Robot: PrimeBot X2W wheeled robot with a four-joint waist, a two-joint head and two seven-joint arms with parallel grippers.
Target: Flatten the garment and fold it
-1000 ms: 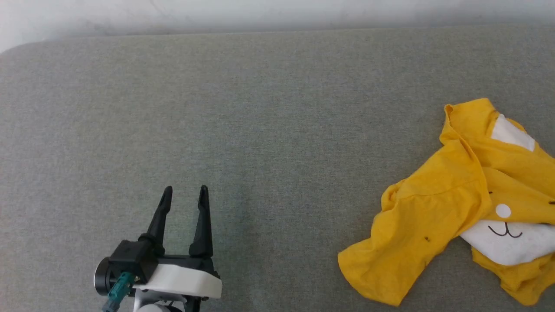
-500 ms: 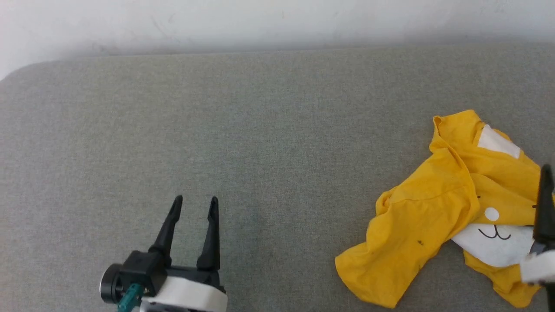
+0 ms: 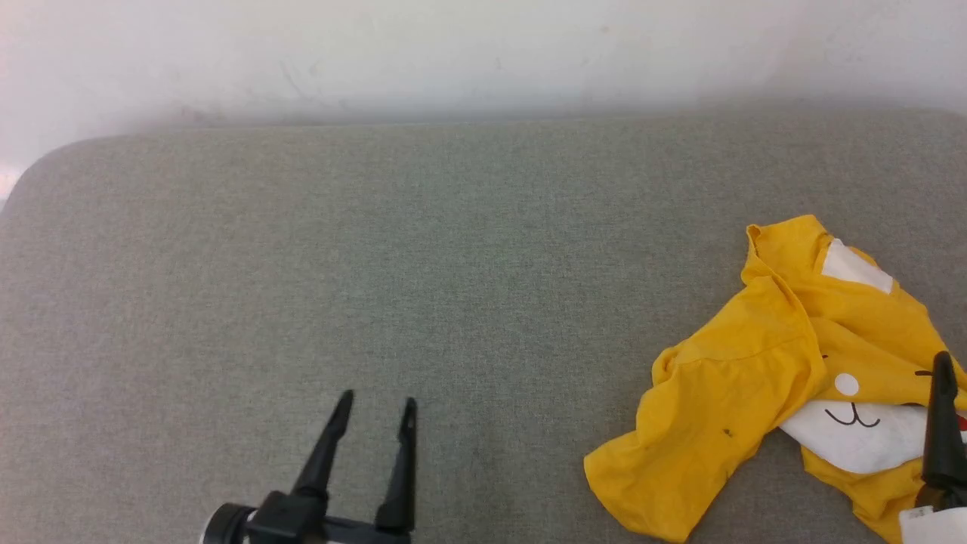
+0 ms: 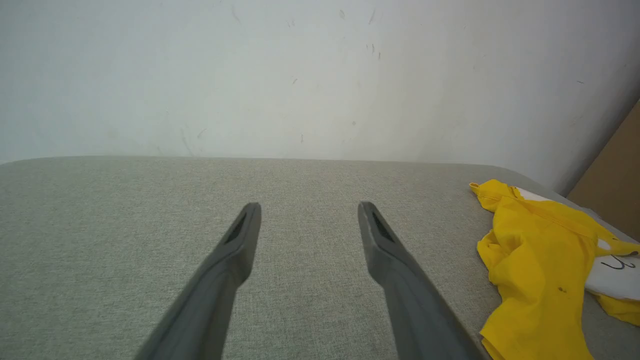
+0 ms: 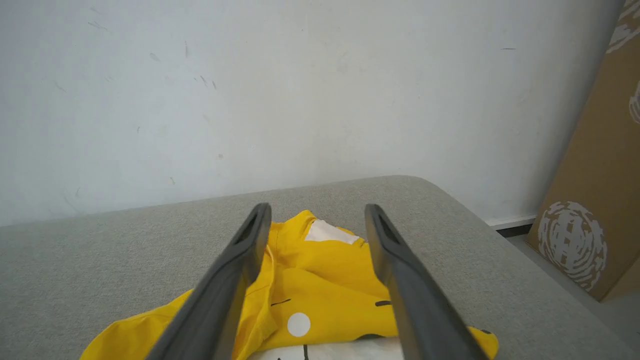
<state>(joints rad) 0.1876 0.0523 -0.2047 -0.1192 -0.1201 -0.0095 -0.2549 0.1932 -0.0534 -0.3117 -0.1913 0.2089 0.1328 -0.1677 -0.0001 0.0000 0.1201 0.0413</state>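
One crumpled yellow T-shirt [image 3: 725, 408] lies at the right end of the grey cushion [image 3: 453, 264]. The right gripper [image 5: 317, 207] hovers over its cartoon face, jaws wide apart, empty; the left gripper [image 3: 378, 399], equally wide and empty, hangs well apart. A cardboard panel [image 5: 590, 200] nearby carries a pale swirl print.

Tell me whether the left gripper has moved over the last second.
Yes: the left gripper has drifted rightward, narrowing its gap to the shirt.
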